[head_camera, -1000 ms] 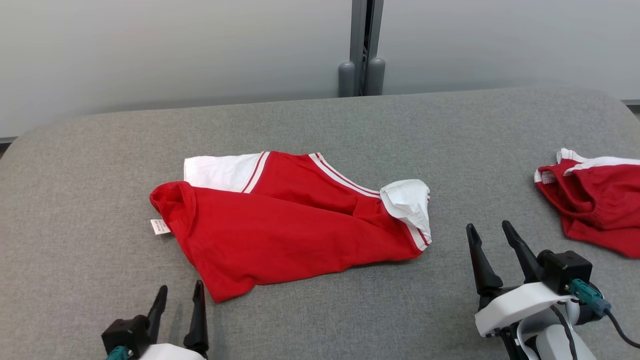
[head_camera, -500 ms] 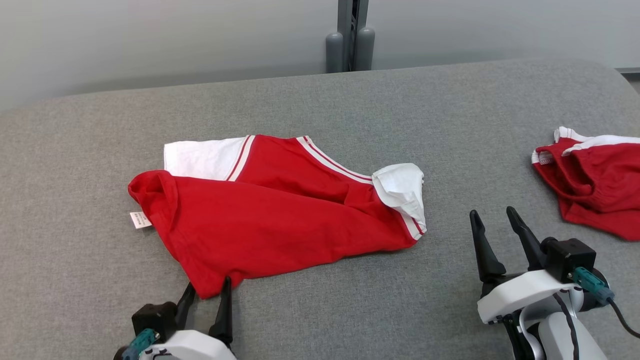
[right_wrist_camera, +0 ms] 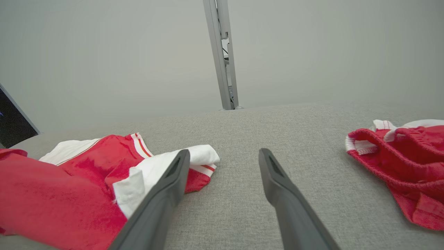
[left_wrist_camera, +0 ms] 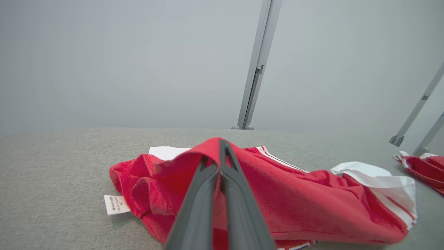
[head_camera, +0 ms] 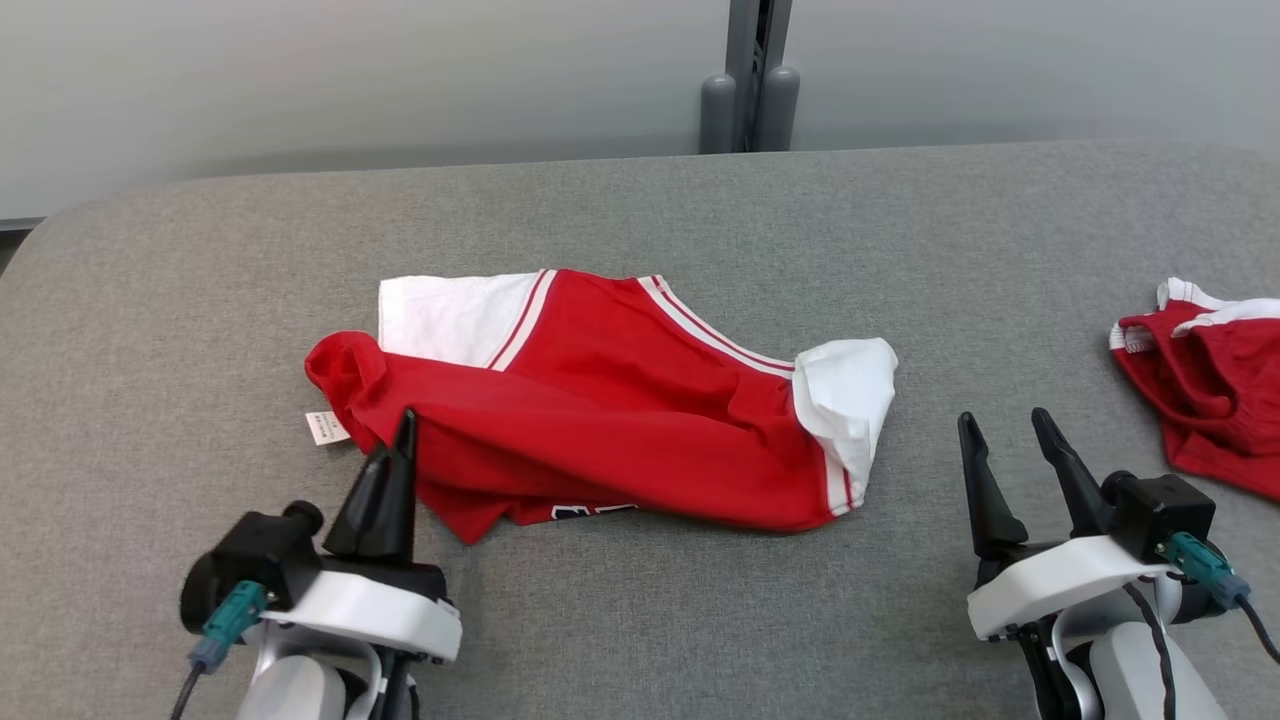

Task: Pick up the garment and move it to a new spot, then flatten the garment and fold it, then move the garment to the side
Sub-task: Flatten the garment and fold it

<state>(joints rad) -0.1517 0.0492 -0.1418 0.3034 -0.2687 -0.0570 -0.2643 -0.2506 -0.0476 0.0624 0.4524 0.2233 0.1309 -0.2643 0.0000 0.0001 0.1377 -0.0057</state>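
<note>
Left gripper [head_camera: 404, 428] clamped on red-and-white fabric garment [head_camera: 620, 440], fold at its tips | risk: shallow pinch, cloth may slip free on lifting

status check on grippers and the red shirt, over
Left gripper shut on red shirt, cloth tented. Right gripper open, empty. Second red garment far right, not in the way.

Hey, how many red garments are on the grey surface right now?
2. One red-and-white garment lies in the middle, its near-left edge pinched in the shut left gripper. The second red garment sits at the right, partly cut off by the picture's edge.
</note>
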